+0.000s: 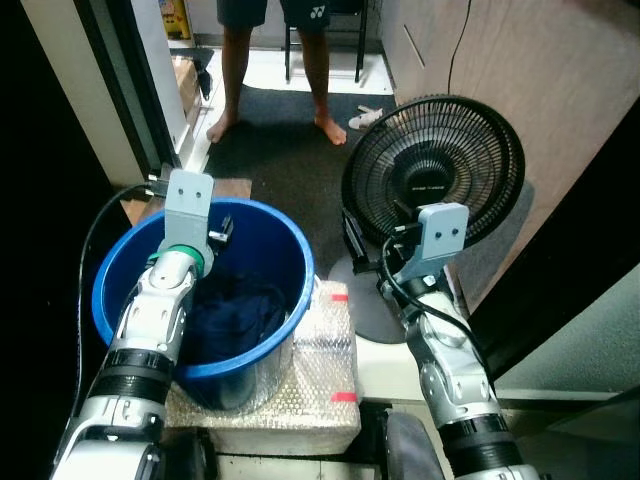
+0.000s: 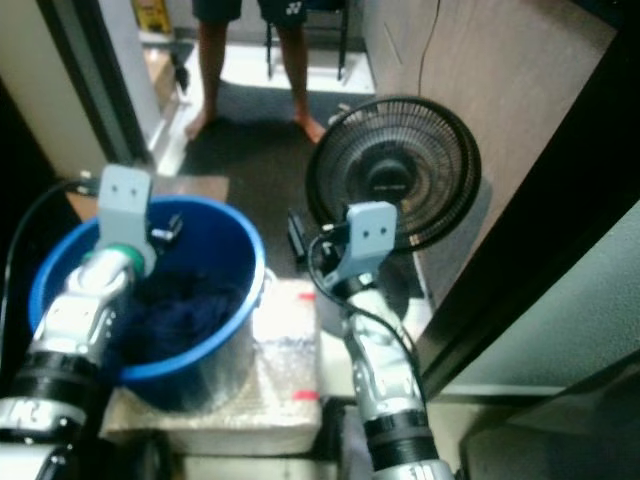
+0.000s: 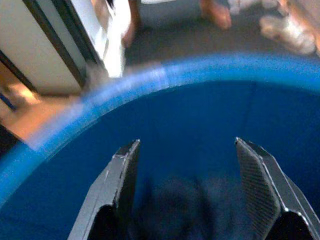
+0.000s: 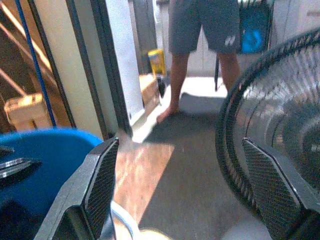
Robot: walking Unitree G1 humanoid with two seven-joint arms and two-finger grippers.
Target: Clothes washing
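A heap of dark navy cloth [image 1: 238, 310] lies at the bottom of a round blue plastic tub [image 1: 285, 245], which stands on a block wrapped in clear bubble film [image 1: 325, 345] marked with red tape. The left tool [image 3: 185, 192] hangs inside the tub's mouth, above the cloth, its two black fingers [image 3: 122, 180] spread wide apart and holding nothing. The right tool [image 4: 185, 190], fingers likewise spread and empty, is raised beside the tub, just in front of a black round floor fan [image 1: 435, 170]. Beyond, on dark carpet, a barefoot person [image 1: 320, 60] in dark shorts stands near a doorway.
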